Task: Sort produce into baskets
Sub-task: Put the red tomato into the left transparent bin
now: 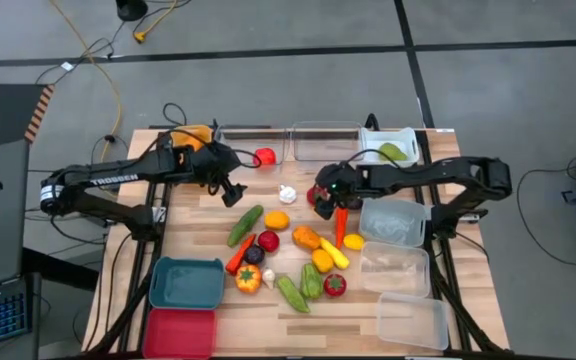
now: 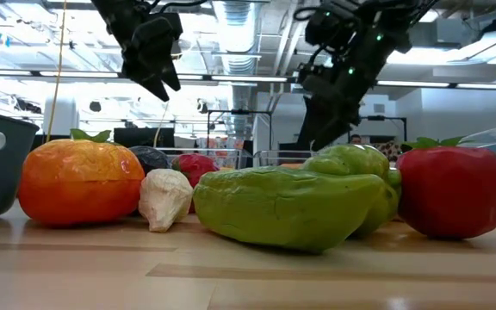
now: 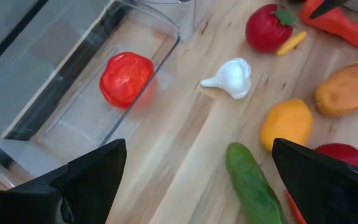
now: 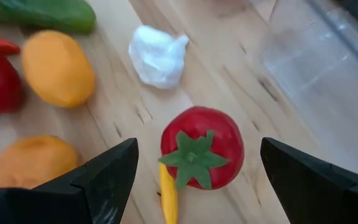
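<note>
Right gripper [image 4: 194, 168] hovers, jaws spread, over a tomato [image 4: 202, 148]; left gripper [image 3: 197, 180], jaws spread, hangs near the garlic [image 3: 232, 78].

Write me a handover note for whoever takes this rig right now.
Left gripper: open, empty, above the table beside the clear bin that holds a red piece.
Right gripper: open, empty, over a red tomato.
Done: red piece binned; a green piece in the white bin.
Left: the pile mid-table, garlic included. Teal bin and red bin show nothing inside.
</note>
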Robot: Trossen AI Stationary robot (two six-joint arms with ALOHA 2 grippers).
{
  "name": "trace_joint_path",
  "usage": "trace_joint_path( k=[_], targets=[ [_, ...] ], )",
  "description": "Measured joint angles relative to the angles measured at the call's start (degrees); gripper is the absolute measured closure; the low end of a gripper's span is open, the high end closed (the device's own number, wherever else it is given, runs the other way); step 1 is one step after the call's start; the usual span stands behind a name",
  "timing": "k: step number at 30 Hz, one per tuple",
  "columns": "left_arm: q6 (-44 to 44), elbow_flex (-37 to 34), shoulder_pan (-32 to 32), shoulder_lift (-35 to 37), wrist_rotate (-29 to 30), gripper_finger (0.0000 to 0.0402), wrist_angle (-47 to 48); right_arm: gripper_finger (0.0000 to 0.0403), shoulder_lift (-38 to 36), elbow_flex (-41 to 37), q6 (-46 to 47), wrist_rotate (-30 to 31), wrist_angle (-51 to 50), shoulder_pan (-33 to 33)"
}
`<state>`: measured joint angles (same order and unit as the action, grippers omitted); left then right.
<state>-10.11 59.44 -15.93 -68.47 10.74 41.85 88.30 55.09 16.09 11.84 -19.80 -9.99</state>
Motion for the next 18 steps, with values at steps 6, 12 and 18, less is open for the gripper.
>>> trace_joint_path(
  k=[6,12,18],
  targets=[
    [-0.2,0.0,0.7,0.0,0.0,0.001,0.0,0.0035,3.0,0.0,-0.1,0.1,2.9,-0.4],
    [-0.2,0.0,0.8,0.0,0.1,0.001,-0.5,0.0035,5.2,0.0,0.3,0.3,3.2,-1.1],
    [-0.2,0.0,0.8,0.0,0.1,0.001,-0.7,0.0035,7.5,0.0,0.4,0.5,4.3,-1.5]
  ],
)
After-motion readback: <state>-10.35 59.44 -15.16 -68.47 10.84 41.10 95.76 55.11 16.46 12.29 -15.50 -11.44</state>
